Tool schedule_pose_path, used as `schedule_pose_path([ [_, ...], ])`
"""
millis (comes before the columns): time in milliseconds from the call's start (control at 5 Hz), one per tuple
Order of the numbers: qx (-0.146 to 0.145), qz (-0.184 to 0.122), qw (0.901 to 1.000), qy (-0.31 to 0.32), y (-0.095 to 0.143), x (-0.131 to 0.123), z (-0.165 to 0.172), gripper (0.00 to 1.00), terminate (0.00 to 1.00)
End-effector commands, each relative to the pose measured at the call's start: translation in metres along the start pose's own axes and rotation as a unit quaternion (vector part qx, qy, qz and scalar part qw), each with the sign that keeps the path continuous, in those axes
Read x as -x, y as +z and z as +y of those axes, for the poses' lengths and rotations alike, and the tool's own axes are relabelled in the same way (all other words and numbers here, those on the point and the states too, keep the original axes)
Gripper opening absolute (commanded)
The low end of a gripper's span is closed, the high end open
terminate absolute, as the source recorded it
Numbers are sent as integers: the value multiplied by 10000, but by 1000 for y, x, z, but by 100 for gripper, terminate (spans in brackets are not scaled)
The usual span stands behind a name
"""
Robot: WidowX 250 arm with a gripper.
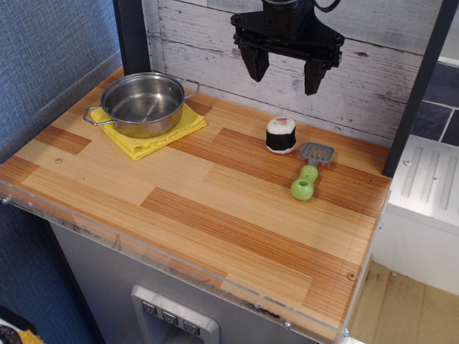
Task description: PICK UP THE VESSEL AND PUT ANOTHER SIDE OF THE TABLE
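Pot point(144, 104) sitting on yellow cloth point(154, 136) at worktop point(215, 215) back-left corner; hand point(285, 68) spread, empty, hovering above sushi roll point(281, 135) beside green spatula point(309, 174)

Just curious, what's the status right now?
Pincer open, empty, hanging high at the back. Pot on yellow cloth, far left, untouched. Sushi and spatula below pincer.

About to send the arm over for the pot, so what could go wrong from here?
1. The pot sits on a yellow cloth; the cloth may drag or lift with it.
2. The open gripper hangs above the sushi roll and spatula; a low sweep could knock them.
3. The pot's thin wire handles and shiny rim may slip in the grip.
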State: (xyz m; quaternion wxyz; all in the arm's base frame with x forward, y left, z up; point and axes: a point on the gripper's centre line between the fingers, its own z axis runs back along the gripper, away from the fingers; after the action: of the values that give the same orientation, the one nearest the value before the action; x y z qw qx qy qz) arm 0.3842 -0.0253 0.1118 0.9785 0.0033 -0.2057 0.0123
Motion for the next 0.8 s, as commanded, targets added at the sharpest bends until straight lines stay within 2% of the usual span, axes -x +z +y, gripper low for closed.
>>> schedule_pose_path([
  [0, 0, 0, 10000, 0, 0, 0, 0, 100, 0],
  [400, -810, -19, 9963, 295, -11, 15, 45, 100, 0],
  [600, -1090, -65, 9927, 506, -10, 16, 64, 100, 0],
])
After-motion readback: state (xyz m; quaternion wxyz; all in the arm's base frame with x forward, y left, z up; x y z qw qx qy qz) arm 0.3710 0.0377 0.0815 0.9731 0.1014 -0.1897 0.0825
